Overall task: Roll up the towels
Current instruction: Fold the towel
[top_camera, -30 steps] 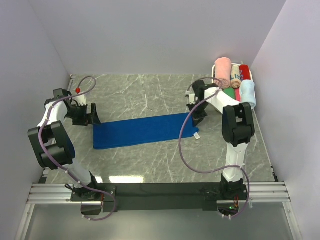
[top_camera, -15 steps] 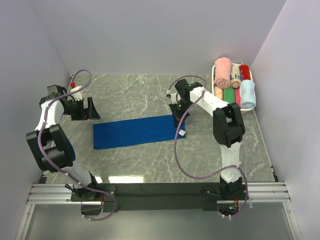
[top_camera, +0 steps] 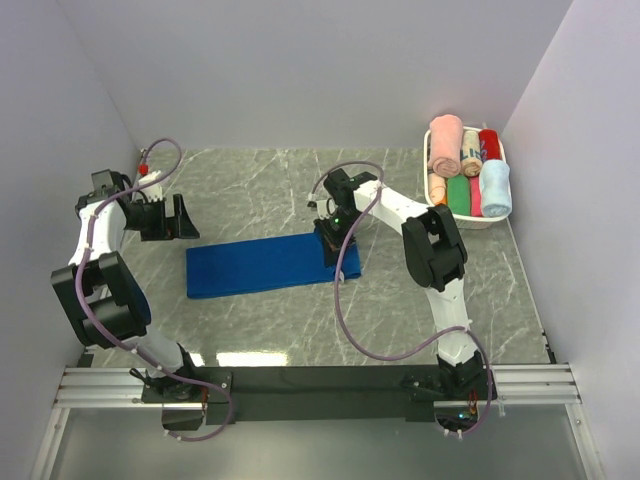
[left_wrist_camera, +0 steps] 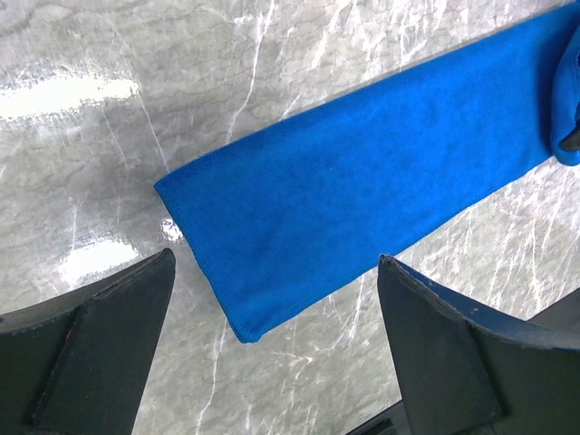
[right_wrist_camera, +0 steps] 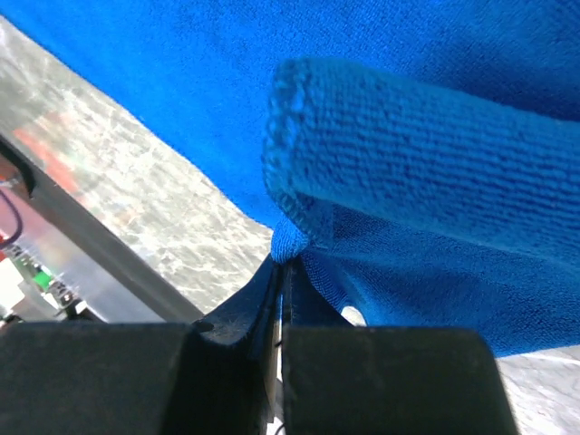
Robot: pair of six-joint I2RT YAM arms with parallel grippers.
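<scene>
The grey marbled surface point(top_camera: 300, 185) fills the middle of the overhead frame. The royal blue towel point(top_camera: 250, 266) lies flat on it as a long strip, running from left of centre to just right of centre. A white basket point(top_camera: 497, 222) sits at the upper right by the wall, packed with rolls. The pale blue towel point(top_camera: 495, 188) lies rolled along its right side, with a pink roll point(top_camera: 445, 143), a red roll point(top_camera: 489, 142) and a green roll point(top_camera: 458, 190) beside it.

The right arm point(top_camera: 440, 250) reaches in from the lower right, and the right hand point(top_camera: 335, 248) sits on the strip's right end, where the cloth is doubled back. The top camera does not show how its fingers stand. The right wrist view does: the two black fingers are pressed together with a nub of the blue hem pinched at their tips. Above them the towel's end is turned over into a thick rounded fold lying on the flat layer. Marbled surface shows along the left side of that frame.

The left hand point(top_camera: 175, 225) hovers at the left of the overhead frame, just past the strip's left end. Its own wrist view gives what the top camera only hints at. The fingers point(left_wrist_camera: 100, 353) are spread wide apart in the lower corners with nothing between them. The towel's left end lies on the surface beneath, untouched, its stitched hem and near corner plain. At the upper right edge of that frame the folded far end is just visible.
</scene>
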